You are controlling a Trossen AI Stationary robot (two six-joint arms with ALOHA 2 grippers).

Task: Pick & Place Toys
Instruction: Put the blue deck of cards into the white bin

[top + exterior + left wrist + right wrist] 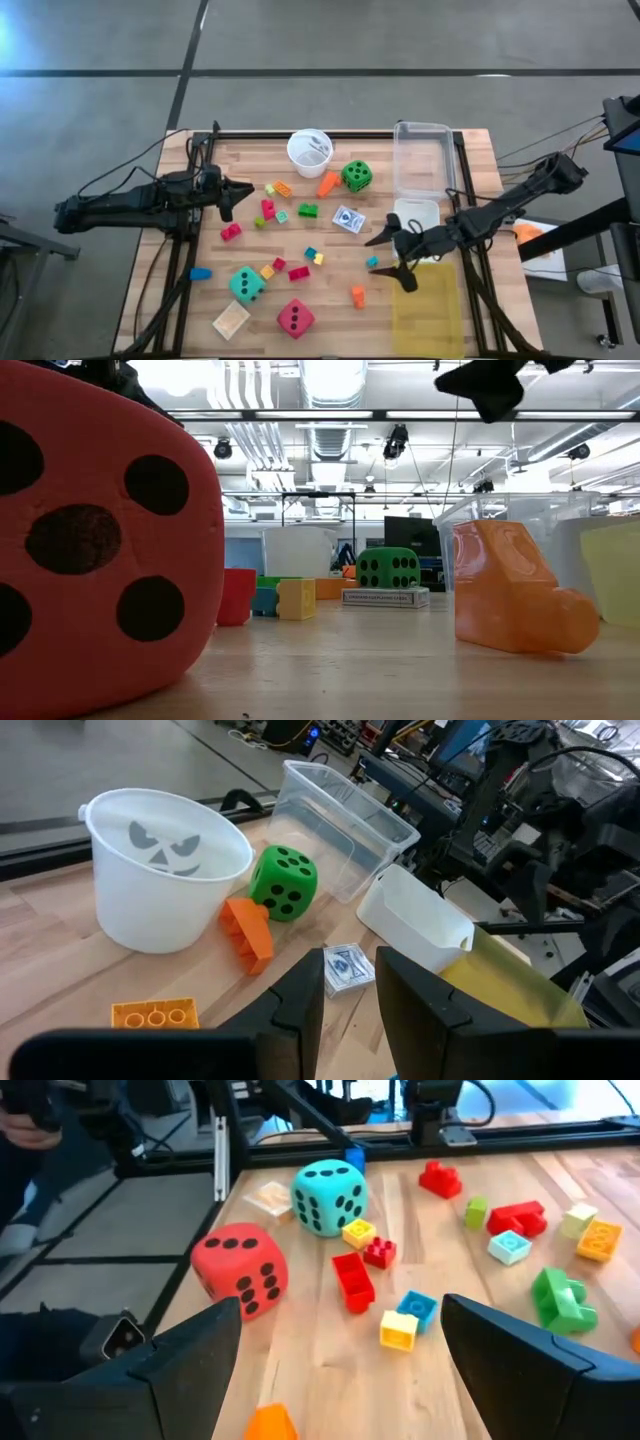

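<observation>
The right gripper [398,257] hung over the table's right side, just beside the yellow bin [428,308], with its fingers [180,1355] spread wide and nothing between them. A small teal block [372,262] lay near its tips. The left gripper [240,190] waited at the table's left edge, its fingers [295,1005] close together with only a narrow gap, and it seemed to hold nothing.

The toys lay scattered on the wooden table [470,150]. The green die [356,175] stood just beside the clear bin [422,155], with an orange block [328,184] and the white cup [309,152] to its left. The card pack [348,219] sat near the middle. The teal die [246,283], red die [294,319] and tan tile [231,320] were grouped at the front left. Small blocks, among them a green one [308,210] and a blue one [201,273], were spread between.
</observation>
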